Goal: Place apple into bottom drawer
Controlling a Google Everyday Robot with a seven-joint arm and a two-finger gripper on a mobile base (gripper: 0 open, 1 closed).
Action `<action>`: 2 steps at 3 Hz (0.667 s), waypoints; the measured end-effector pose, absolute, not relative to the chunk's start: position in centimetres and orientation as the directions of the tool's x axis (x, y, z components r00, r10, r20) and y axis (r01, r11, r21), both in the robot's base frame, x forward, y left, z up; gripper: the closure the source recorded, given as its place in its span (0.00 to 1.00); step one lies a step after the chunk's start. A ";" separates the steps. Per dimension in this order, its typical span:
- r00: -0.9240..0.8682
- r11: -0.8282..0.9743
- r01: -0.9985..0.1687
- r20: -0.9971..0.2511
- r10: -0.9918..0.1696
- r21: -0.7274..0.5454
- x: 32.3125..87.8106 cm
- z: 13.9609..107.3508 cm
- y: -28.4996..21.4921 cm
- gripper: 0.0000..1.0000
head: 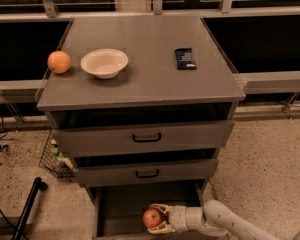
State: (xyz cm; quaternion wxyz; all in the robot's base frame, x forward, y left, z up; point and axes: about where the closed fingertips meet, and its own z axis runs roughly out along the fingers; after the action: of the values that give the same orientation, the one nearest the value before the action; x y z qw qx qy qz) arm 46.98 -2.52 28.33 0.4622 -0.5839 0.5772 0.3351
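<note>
The tool (157, 218) reaches in from the lower right on a white arm (225, 223) and sits inside the open bottom drawer (119, 210), its two fingers clenched above and below the one apple (152, 217), which is red with a paler patch. The apple is held within the drawer, near its front middle. Above it, two shallower drawers, the middle drawer (190, 169) and the top drawer (190, 135), each carry one black handle and stand slightly pulled out, making three drawers in all. On the grey bench (150, 84) lie one orange (59, 62), one white bowl (104, 62) just beside it, and one dark packet (185, 58) well apart to the right; its printing is too small to read.
</note>
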 end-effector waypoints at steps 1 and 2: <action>0.108 0.079 -0.986 -0.929 -0.354 -0.145 48.2 26.2 -2.0 1.00; 0.101 0.091 -0.986 -0.928 -0.359 -0.143 51.2 21.0 -1.5 1.00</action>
State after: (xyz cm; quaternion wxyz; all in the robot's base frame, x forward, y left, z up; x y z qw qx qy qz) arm 51.17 -1.47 20.98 0.4605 -0.5819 0.5775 0.3404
